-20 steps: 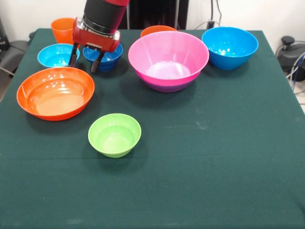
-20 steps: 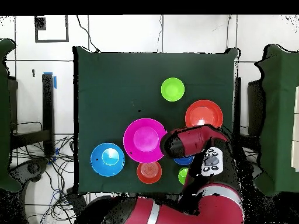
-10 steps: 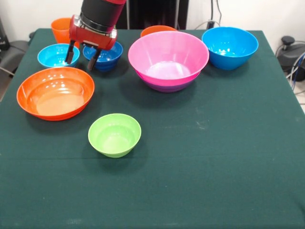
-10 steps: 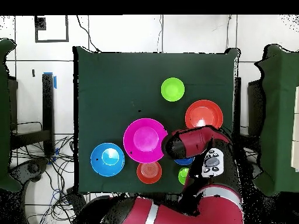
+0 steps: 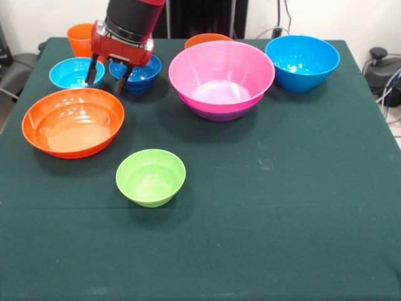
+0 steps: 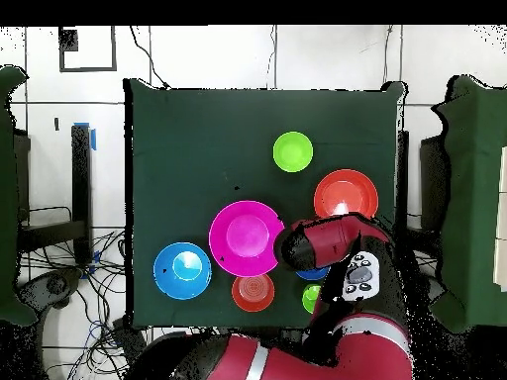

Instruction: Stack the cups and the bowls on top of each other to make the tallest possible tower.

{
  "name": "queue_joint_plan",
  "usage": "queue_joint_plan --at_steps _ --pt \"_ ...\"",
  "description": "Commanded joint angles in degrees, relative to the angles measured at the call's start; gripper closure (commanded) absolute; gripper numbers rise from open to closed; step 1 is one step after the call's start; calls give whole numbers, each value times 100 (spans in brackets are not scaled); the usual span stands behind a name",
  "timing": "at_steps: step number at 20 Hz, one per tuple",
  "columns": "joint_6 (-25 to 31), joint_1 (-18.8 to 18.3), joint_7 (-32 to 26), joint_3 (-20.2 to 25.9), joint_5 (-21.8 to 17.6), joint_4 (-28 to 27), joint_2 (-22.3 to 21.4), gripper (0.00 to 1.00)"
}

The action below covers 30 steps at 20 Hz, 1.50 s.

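Gripper (image 5: 108,75) hangs with fingers spread and empty — dark-blue bowl (image 5: 139,73) just right, light-blue bowl (image 5: 73,72) just left.

From the front I see only a sliver of the purple bowl (image 5: 219,114) under the pink bowl (image 5: 220,74), which also hides most of the small orange bowl (image 5: 207,39). My arm (image 5: 130,25) covers part of the dark-blue bowl (image 5: 141,73) and the orange cup (image 5: 81,39). Overhead, the arm hides the light-blue bowl.

Dark green tablecloth (image 5: 282,207) — grey cables (image 6: 59,259) on white floor (image 6: 198,59) beside it.
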Motion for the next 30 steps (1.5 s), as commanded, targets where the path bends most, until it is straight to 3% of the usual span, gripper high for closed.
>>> queue_joint_plan --at_steps 1,11,30 --pt "-418 155 694 343 111 -267 503 0" --pt "-788 299 915 199 203 -518 959 0" --pt "-830 268 712 213 409 -522 1031 0"
